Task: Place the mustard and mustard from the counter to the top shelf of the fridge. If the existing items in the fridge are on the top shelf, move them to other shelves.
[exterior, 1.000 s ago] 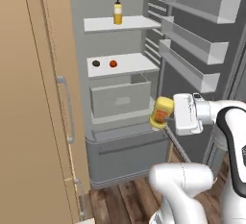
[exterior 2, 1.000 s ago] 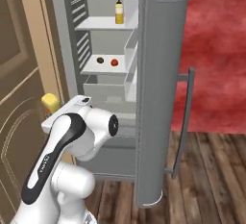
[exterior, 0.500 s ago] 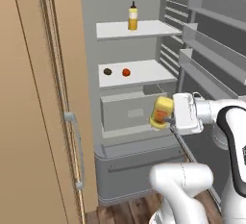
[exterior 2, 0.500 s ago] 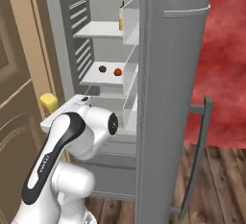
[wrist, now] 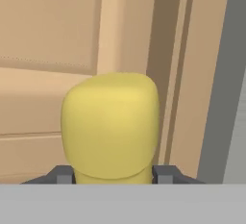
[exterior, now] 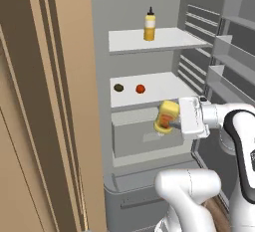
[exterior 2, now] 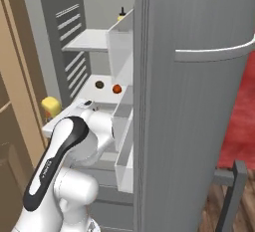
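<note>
The white arm's two-finger gripper [exterior: 173, 121], at centre right of the left base view, was clenched on the squat yellow-lidded mustard jar with its orange-red label [exterior: 166, 117], carried tipped sideways in front of the pale grey drawer box [exterior: 144, 139] of the open grey fridge [exterior: 99, 52]. At upper centre the taller amber-yellow mustard bottle with a dark nozzle [exterior: 149, 25] already stood on the white top shelf [exterior: 169, 39]. One shelf down lay the small dark brown lump [exterior: 118, 87] and the small orange-red ball [exterior: 140, 88], well apart from the jar. The second delivery appeared under way; next the jar would need lifting to the top shelf, righted, and set beside the bottle.
</note>
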